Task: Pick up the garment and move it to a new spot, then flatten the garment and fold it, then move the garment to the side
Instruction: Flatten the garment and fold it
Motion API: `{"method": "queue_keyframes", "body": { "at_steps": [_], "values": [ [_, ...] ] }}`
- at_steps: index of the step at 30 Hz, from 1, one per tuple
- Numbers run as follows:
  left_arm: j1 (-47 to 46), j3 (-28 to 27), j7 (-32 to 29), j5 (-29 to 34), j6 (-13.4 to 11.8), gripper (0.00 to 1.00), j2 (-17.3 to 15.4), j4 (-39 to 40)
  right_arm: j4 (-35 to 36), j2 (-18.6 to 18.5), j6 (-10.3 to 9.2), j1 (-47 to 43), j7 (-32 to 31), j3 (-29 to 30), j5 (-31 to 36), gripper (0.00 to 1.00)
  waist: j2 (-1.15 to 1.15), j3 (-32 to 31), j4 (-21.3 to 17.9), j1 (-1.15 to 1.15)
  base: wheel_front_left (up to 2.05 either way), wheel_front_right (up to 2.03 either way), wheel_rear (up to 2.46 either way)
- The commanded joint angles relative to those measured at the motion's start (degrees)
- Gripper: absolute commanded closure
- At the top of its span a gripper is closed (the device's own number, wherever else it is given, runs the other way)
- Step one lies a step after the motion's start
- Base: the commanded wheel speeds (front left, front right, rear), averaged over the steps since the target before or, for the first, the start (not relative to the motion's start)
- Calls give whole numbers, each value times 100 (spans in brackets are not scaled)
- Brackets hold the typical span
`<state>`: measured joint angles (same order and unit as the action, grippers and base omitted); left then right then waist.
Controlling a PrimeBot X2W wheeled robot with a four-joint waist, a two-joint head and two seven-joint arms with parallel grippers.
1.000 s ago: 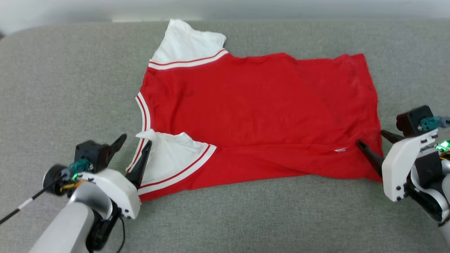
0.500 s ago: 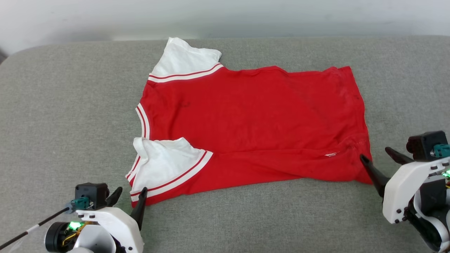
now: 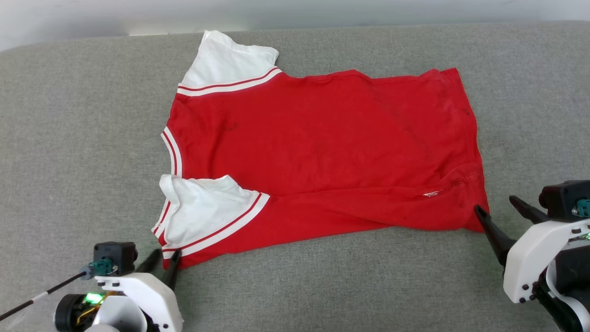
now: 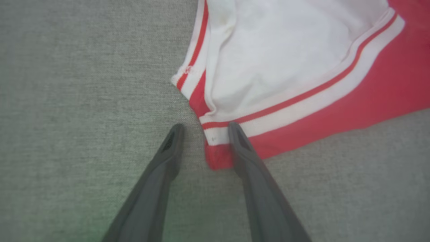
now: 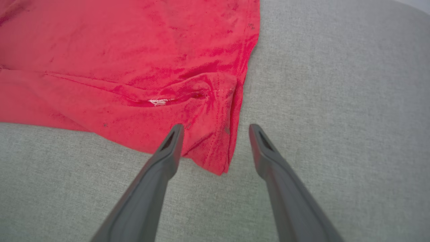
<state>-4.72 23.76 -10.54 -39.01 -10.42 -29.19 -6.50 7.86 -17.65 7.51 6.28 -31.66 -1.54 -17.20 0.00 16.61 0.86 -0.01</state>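
Grey woven upholstery (image 3: pixel 322 286) forms the work surface, with a pale wall behind it.

**Head view.** The garment (image 3: pixel 322 138) lies spread at the centre of the surface, collar toward the robot's left and hem toward its right. The left gripper (image 3: pixel 165 258) has moved from beside the near sleeve (image 3: pixel 203 212) down to the garment's near-left corner, and its jaws have narrowed since half a second ago. The right gripper (image 3: pixel 495 205) remains at the near hem corner, jaws apart. The camera itself has shifted, so the garment's change of place in frame is not a move. Judgement: both corners are lined up for a paired pinch, probably to lift or fold the near edge.

**Left wrist view.** The left gripper (image 4: pixel 205 126) has its fingers apart, nothing clamped. The garment's (image 4: pixel 285 67) striped corner sits between them, touching the right finger.

**Right wrist view.** The right gripper (image 5: pixel 216 127) stands wide, straddling the garment's (image 5: pixel 134 60) hem corner.

**Garment condition.** The upward face is plain red. Both sleeves are white with red-and-white trim. One long crease runs beside the near edge, and a small white mark (image 3: pixel 433 194) sits near the hem.
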Motion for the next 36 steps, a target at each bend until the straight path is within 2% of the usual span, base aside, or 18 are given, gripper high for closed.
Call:
{"method": "queue_keyframes", "body": {
  "at_steps": [1, 5, 11, 19, 27, 28, 30, 36],
  "values": [
    [110, 191, -108, -26, 54, 100, 137, -251, 31, 13, -4, -90, -28, 37, 52, 0, 0, -5, 5, 1, 0, 0, 0],
    [41, 95, 229, 92, 68, 100, 54, -185, -57, 64, -4, -190, -233, 129, 146, 0, 0, -133, 65, 1, 0, 0, 0],
    [73, 49, 461, 295, 34, 100, -142, 426, -416, 214, -4, -135, -412, 177, 258, 0, 0, -266, 194, 1, 0, 0, 0],
    [162, 60, 336, 468, -69, 100, -436, 1298, -1148, 517, -4, 180, -373, 384, 420, 0, 0, -181, 393, 1, 0, 0, 0],
    [126, 172, 274, 544, 11, 100, -514, 1524, -1731, 631, -3, 276, -508, 348, 361, 0, 0, 10, 518, 1, 0, 0, 0],
    [107, 194, 271, 551, 29, 100, -516, 1513, -1789, 613, -3, 276, -530, 326, 349, 51, 0, 30, 526, 1, 0, 0, 0],
    [65, 233, 271, 565, 80, 100, -538, 1476, -1863, 593, -3, 284, -528, 309, 341, 100, 0, 69, 532, 1, 0, 0, 0],
    [-39, 316, 294, 655, 287, 100, -705, 1211, -1874, 436, -7, 468, -445, 418, 272, 100, 0, 26, 495, 1, 0, 0, 0]
  ]
}}
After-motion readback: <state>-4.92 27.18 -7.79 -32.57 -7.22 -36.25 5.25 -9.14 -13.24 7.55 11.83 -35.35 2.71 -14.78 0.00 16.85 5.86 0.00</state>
